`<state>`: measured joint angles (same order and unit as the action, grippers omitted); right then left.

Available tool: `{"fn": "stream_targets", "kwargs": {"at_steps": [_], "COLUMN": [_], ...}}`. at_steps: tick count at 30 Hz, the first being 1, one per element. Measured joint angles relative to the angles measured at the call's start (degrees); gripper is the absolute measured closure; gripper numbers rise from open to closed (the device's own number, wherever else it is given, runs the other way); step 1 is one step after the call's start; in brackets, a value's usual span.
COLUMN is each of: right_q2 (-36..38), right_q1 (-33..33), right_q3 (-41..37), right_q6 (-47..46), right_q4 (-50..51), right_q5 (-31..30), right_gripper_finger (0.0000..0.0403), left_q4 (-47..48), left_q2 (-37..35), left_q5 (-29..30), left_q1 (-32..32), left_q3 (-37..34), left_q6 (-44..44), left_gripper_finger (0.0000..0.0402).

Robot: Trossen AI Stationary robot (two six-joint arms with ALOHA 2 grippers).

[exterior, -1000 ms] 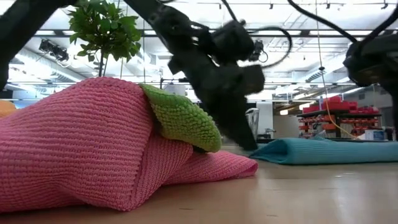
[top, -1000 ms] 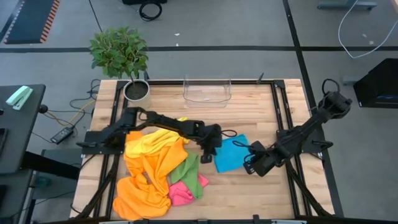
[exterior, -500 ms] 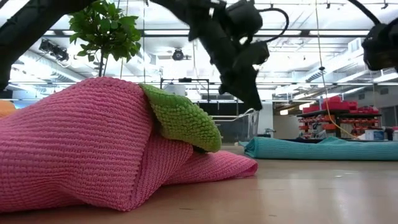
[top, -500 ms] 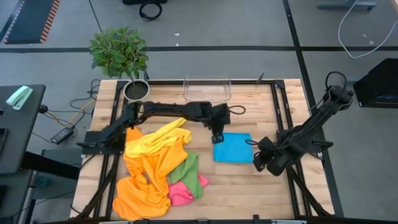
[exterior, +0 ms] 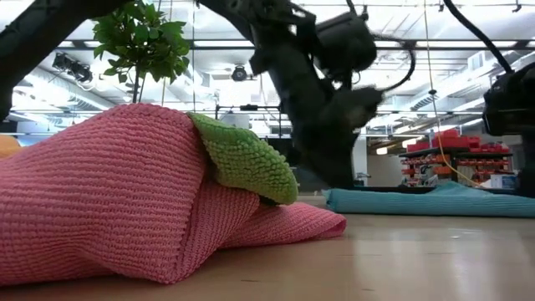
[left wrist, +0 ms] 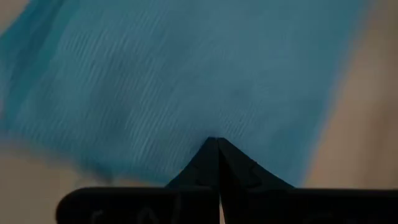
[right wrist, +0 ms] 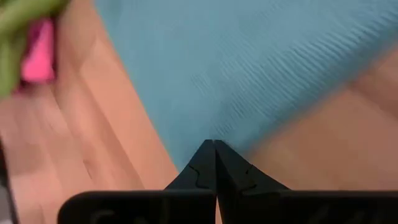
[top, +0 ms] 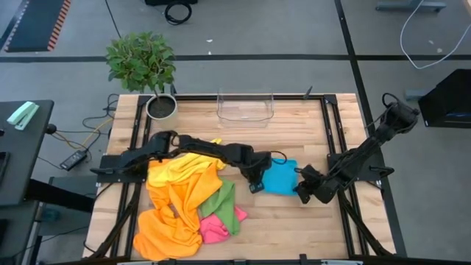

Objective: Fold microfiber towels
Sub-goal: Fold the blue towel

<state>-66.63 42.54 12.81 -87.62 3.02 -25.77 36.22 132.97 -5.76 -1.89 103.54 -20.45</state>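
Observation:
A blue towel (top: 281,177) lies flat on the table right of centre, also seen in the low view (exterior: 418,201). My left gripper (top: 257,185) is shut at its near left corner, the tips over blue cloth (left wrist: 186,74). My right gripper (top: 302,193) is shut at its near right corner (right wrist: 249,62). A heap of towels lies to the left: orange (top: 173,210), yellow (top: 188,165), green (top: 224,202) and pink (top: 213,228). In the low view the green towel (exterior: 242,159) drapes over the pink one (exterior: 109,201). My left gripper sets its shut fingertips (left wrist: 215,149) on the blue towel's top near the near left corner (left wrist: 214,127), slanting down from the table's left. The towel stays flat on the table. My right gripper holds its shut tips at the towel's near right corner (right wrist: 205,134), slanting down; whether they touch the cloth I cannot tell.
A clear plastic bin (top: 245,109) stands at the far edge, with a potted plant (top: 158,73) at the far left corner. Black rails (top: 329,147) run along both sides of the table. Bare wood (top: 294,228) lies near of the blue towel.
My left gripper rose and swung to the blue towel's far side, then came back down to its near left corner. The towel changed from a skewed shape to a flat rectangle, then went a little askew again. My right gripper lifted a little, then sank again at the near right corner.

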Motion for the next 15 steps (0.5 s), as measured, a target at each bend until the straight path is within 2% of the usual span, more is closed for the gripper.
{"fn": "stream_targets", "kwargs": {"at_steps": [5,8,12,15], "right_q2": [-4.15,-5.92,-3.41,1.45], "right_q1": [0.79,0.24,-0.48,-0.95], "right_q3": [2.63,4.78,6.41,6.20], "right_q6": [1.85,6.73,14.06,13.65], "right_q4": [-2.64,-4.54,-2.47,5.13], "right_q5": [3.18,6.03,6.10,3.28], "right_gripper_finger": [0.0402,0.0402,0.0402,0.0402], "left_q4": [0.30,1.60,4.93,7.03], "left_q2": [0.70,0.39,-1.65,-4.15], "left_q5": [3.17,5.29,6.91,7.00], "left_q1": [2.94,5.86,9.55,10.71], "left_q3": [0.18,0.19,-0.14,0.85], "left_q6": [0.31,0.44,-0.58,-1.74], "left_gripper_finger": [0.0399,0.0399,0.0395,0.0397]}}
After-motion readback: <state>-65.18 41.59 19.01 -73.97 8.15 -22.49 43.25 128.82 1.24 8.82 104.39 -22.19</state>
